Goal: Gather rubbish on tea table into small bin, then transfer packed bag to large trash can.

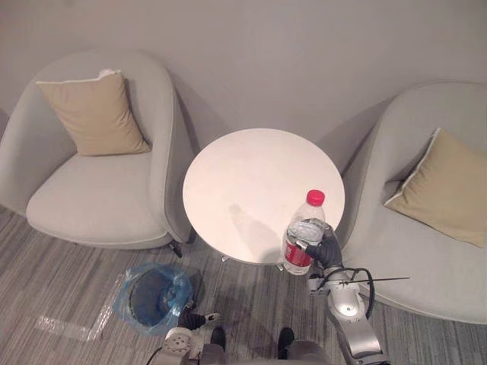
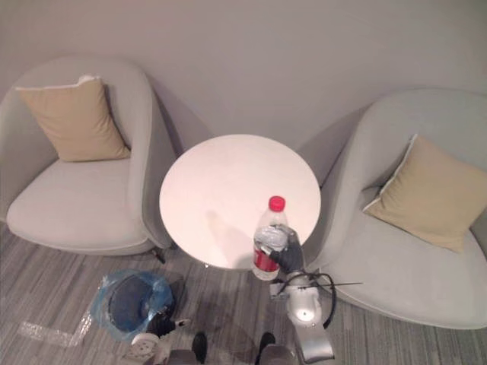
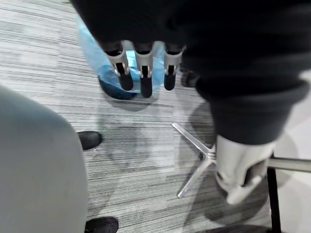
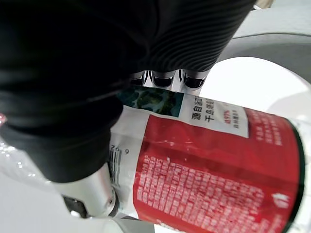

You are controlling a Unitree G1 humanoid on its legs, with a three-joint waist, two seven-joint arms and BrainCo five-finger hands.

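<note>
Closest to me is the bottle [image 4: 209, 170], clamped in my right hand [image 1: 326, 247]: my fingers [image 4: 163, 77] curl over its label and my thumb [image 4: 90, 196] presses from the other side, so the grip is firm. It is clear, thin plastic with a round red cap and a glossy wrap label, red for the most part with a white band and small print. It stands upright at the near right edge of the tea table [image 1: 243, 182], its lower part hanging past the rim; I cannot tell whether its base touches the top. The tea table is round, smooth and white, with a slim silver metal foot [image 3: 194, 145] beneath it.

To the near left, on the floor, sits the small bin [image 1: 150, 295], a dark round tub lined with a crinkled blue bag [image 1: 179, 287] that spills over its rim. My left hand [image 3: 144, 65] hangs low beside it, fingers straight and relaxed, gripping nothing.

The floor is grey striped carpet [image 1: 61, 266]. A rounded pale grey armchair [image 1: 99, 198] stands to the left of the table and another armchair [image 1: 426, 258] to the right, each in soft fabric with a square tan cushion [image 1: 95, 114] leaning on its back; the right-hand cushion [image 1: 449, 190] has pale piping.
</note>
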